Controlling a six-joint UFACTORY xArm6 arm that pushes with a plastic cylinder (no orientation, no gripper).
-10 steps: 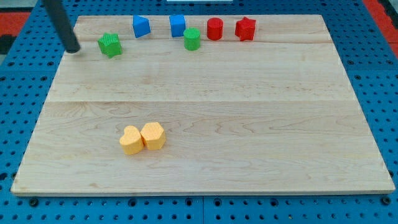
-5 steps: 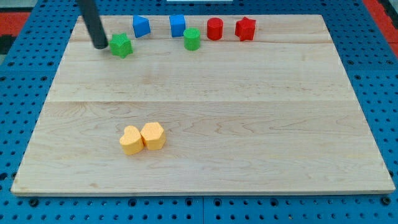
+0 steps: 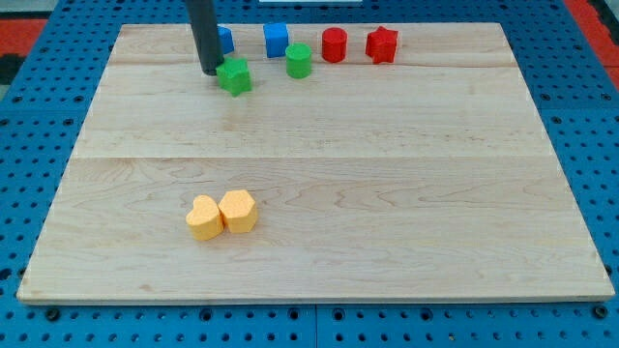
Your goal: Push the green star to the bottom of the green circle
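Pressing against the green star (image 3: 233, 76) from its upper-left side, the tip (image 3: 212, 70) sits on the board (image 3: 338, 174) near the view's top, with the rod half hiding a blue block (image 3: 224, 39) behind it. No claw exists on this rig, so open or closed does not apply. The star lies left of and slightly lower than the green circle (image 3: 299, 60), apart from it. A second blue block (image 3: 277, 40) stands just beside the circle, up and left. Two red blocks (image 3: 335, 44) (image 3: 382, 44) lie further right; two yellow blocks (image 3: 221, 214) touch, well below. A push aimed straight right would likely drive the star into the circle, shifting the target instead of stopping beneath it
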